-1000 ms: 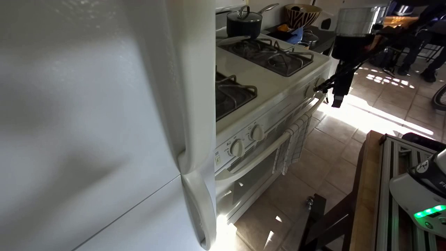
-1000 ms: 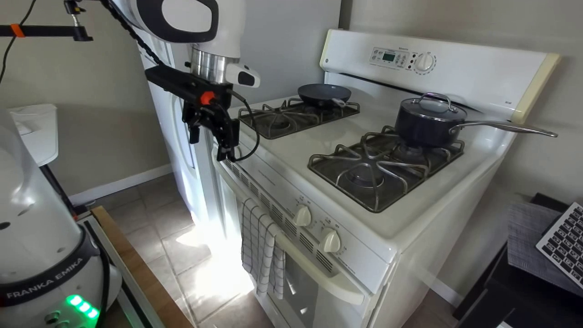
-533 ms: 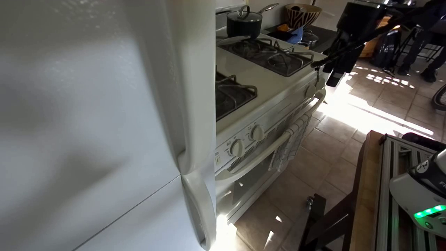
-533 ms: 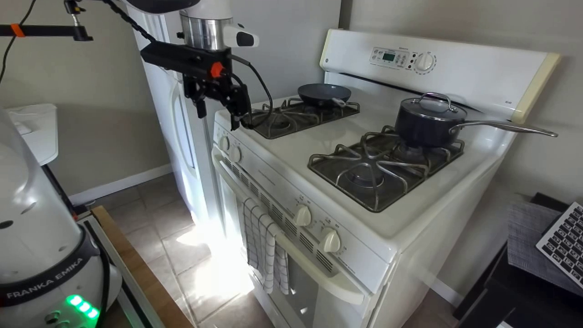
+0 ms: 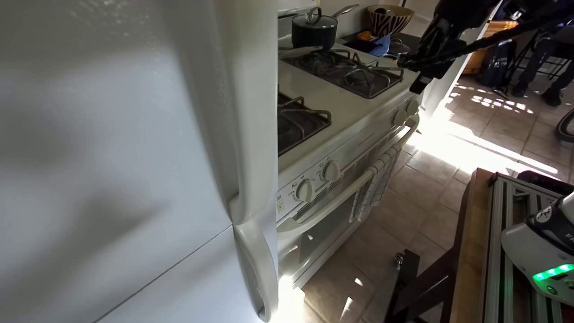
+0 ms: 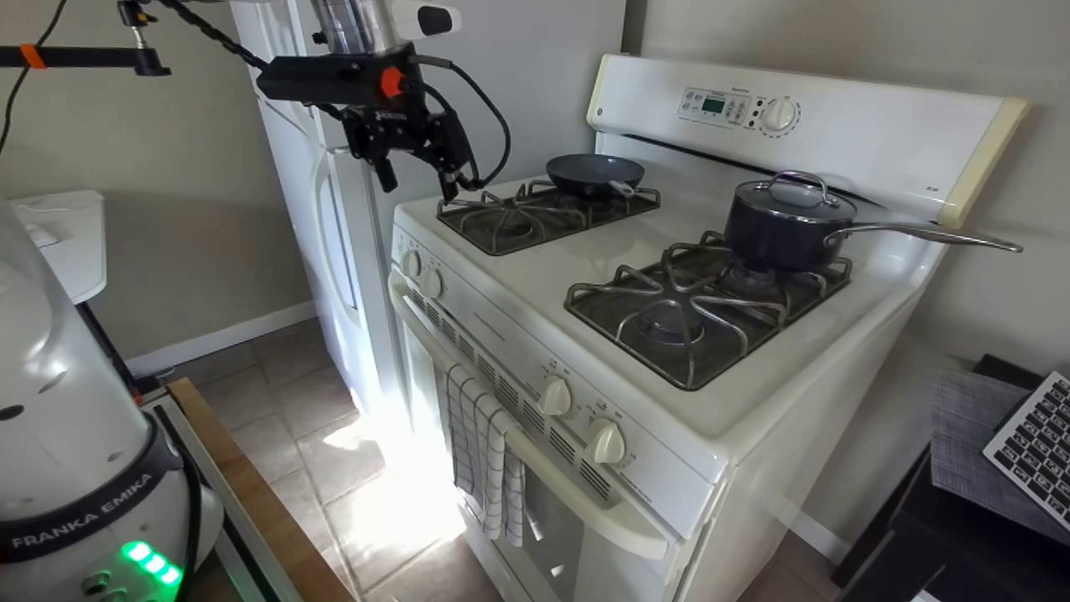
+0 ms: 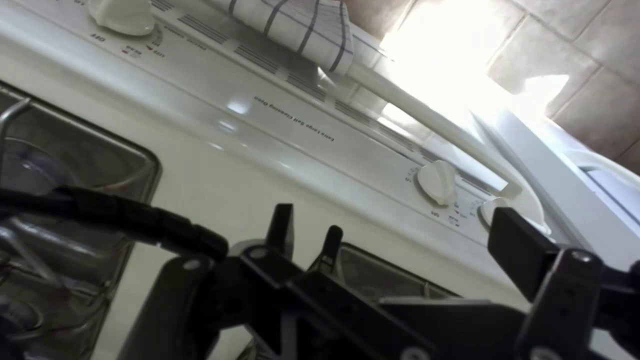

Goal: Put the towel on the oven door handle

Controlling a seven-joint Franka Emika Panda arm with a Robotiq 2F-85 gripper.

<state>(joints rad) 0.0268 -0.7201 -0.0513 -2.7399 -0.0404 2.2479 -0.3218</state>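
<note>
The towel (image 6: pixel 483 456), white with a dark grid check, hangs draped over the oven door handle (image 6: pixel 577 502) in an exterior view. The towel (image 5: pixel 376 190) and the white handle bar (image 5: pixel 329 202) also show in an exterior view. In the wrist view the towel (image 7: pixel 300 30) lies over the handle (image 7: pixel 425 117) at the top. My gripper (image 6: pixel 418 186) is open and empty, above the front edge of the range near the refrigerator, higher than the handle and apart from the towel. Its two fingers stand wide apart in the wrist view (image 7: pixel 400 240).
A lidded pot (image 6: pixel 786 221) and a pan (image 6: pixel 595 174) stand on the burner grates. Knobs (image 6: pixel 606 441) stick out of the range front. The refrigerator (image 5: pixel 134 157) stands beside the range. A loose cable (image 6: pixel 501 125) loops by the gripper.
My gripper has risen from in front of the handle bar to above the stove's front edge and tilted. The towel stays on the handle; its lower edge has swayed slightly.
</note>
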